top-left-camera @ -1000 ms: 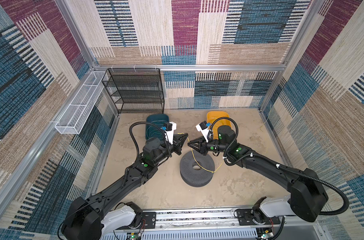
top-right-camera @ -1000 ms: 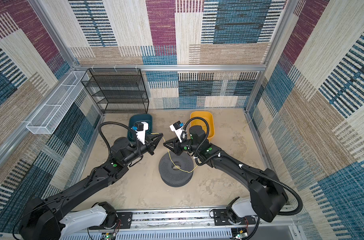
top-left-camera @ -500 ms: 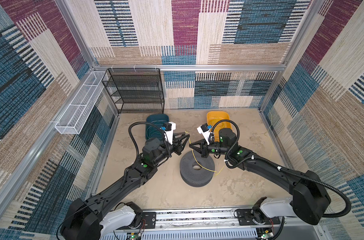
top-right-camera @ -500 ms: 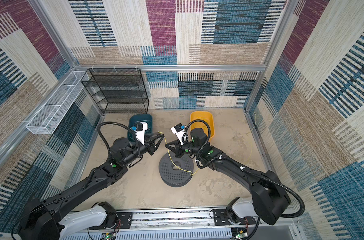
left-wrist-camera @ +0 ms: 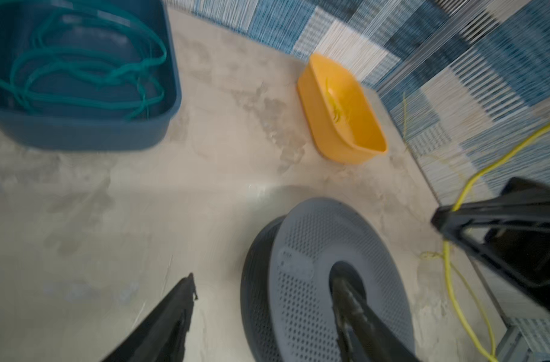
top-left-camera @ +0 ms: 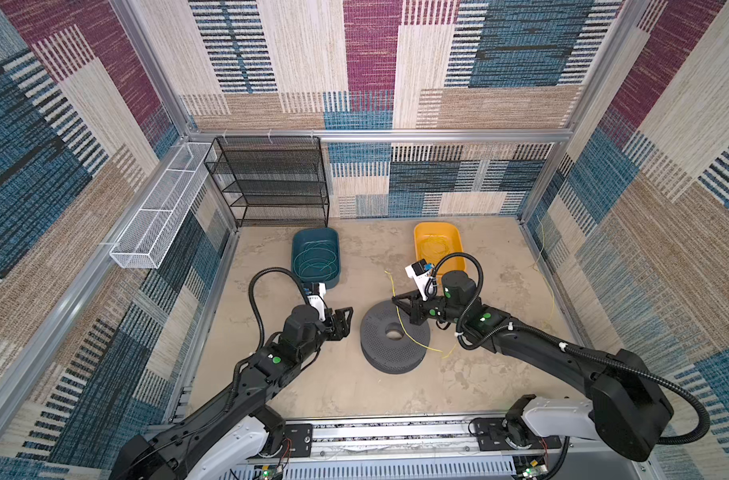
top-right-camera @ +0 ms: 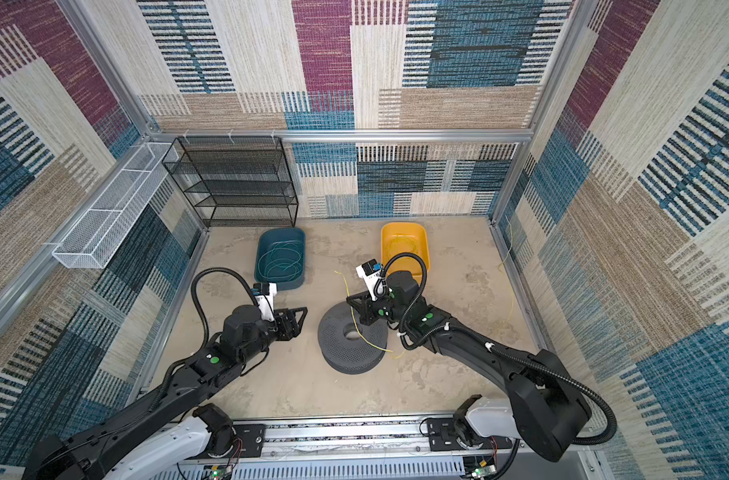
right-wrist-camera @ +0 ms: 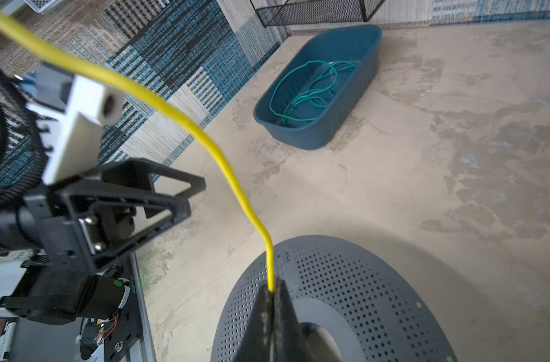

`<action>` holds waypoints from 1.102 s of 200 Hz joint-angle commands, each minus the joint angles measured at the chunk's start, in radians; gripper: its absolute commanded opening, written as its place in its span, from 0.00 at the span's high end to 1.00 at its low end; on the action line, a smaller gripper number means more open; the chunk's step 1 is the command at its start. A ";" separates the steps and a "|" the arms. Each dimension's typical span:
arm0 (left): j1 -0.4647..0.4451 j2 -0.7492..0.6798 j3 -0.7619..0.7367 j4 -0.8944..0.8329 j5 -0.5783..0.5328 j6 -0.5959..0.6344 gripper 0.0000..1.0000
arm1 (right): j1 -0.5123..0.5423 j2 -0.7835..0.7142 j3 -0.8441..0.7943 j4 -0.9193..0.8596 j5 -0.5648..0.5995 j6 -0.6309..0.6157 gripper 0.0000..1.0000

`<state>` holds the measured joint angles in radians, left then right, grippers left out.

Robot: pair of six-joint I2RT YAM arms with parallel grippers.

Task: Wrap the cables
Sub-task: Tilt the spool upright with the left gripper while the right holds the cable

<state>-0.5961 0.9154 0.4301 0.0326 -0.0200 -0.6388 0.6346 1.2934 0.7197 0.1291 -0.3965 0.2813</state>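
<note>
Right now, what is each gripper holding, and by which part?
Right gripper: shut on the yellow cable, near what looks like one end, over the spool. Left gripper: jaws open, holding nothing.

text | grey spool point(right-wrist-camera: 377, 282): small mark, possibly "ASA" | else unreadable

The left hand point(top-left-camera: 346, 321) has opened and drawn back from the right hand point(top-left-camera: 395, 300), which has closed fully on the cable point(top-left-camera: 400, 328).

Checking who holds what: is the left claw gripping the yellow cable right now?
No, the left claw stands open and empty beside the spool, while the right claw pinches the yellow cable.
</note>
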 commanded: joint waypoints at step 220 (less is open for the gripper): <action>0.010 0.432 -0.027 0.543 0.337 -0.131 1.00 | -0.003 0.031 -0.052 0.019 0.069 0.030 1.00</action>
<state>-0.5926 1.3861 0.3775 0.7345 0.3782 -0.8856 0.6327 1.3334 0.6662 0.1192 -0.3408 0.3111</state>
